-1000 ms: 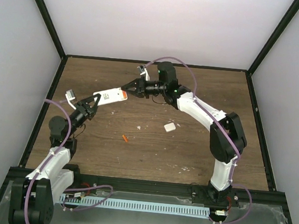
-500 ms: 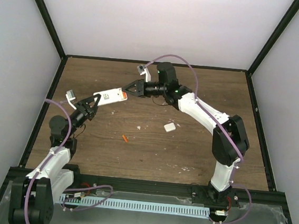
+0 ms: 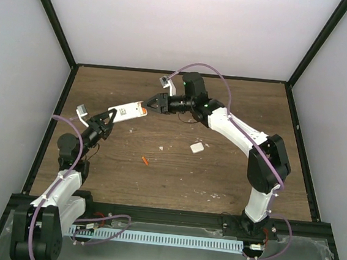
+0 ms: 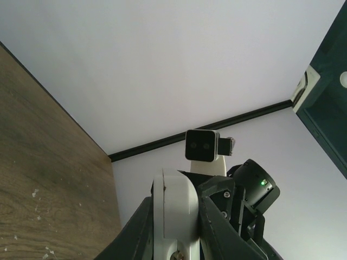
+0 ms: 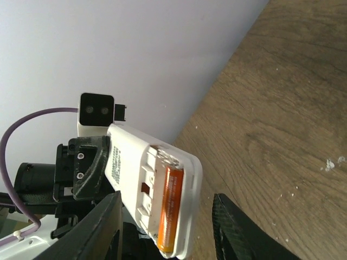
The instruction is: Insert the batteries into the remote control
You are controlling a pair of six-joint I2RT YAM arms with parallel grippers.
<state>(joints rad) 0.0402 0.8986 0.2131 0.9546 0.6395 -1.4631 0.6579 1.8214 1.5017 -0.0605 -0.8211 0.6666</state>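
Above the table [image 3: 231,172], remote control [image 3: 128,111]: one, pinched by left gripper [image 3: 109,117].
Loaded battery [image 5: 169,208]: one.
Loose battery [image 3: 145,160]: one, on table.
Cover [image 3: 197,147]: one.
Right gripper [image 3: 147,105]: fingers spread.

1. Top external view: fixed high above the near edge of the wooden table [image 3: 174,182], facing down and forward. It is the widest and most distant view and takes in the whole tabletop and the white walls [image 3: 171,25].
2. Left wrist view: faces upward at the rear wall, very close to the remote control [image 4: 173,211], which it sees end-on. The right wrist camera [image 4: 201,145] lies directly ahead.
3. Right wrist view: close on the remote control's open back. The left wrist camera [image 5: 96,114] is just beyond.
4. Shared area: the two wrist views face each other across the remote control. All three views include it and some tabletop.
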